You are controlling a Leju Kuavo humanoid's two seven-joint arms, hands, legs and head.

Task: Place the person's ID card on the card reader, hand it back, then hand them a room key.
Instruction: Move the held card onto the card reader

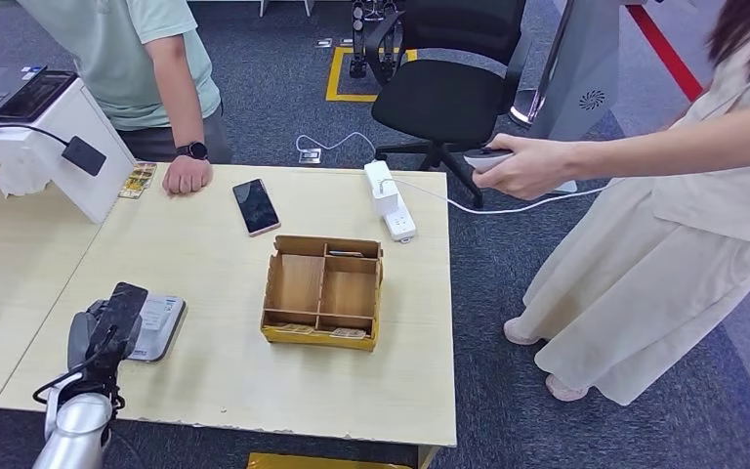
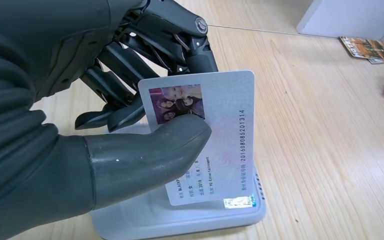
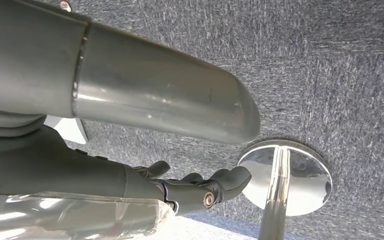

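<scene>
My left hand (image 1: 107,332) pinches the ID card (image 2: 215,130), a pale card with a photo and a printed number, between thumb and fingers. In the left wrist view the card stands tilted just above the white card reader (image 2: 180,220), its lower edge close to the reader's top; whether they touch I cannot tell. In the head view the card reader (image 1: 164,327) lies near the table's front left, partly under my hand. Room key cards (image 1: 295,329) lie in the front slots of a wooden divided box (image 1: 322,291). My right hand (image 3: 200,187) hangs over the floor, holding nothing, fingers loosely bent.
A person in a green shirt rests a hand (image 1: 187,176) on the far table edge beside a phone (image 1: 255,206). A power strip (image 1: 391,203) lies at the far right. Another person (image 1: 645,225) stands to the right. A white stand (image 1: 54,147) sits at the back left.
</scene>
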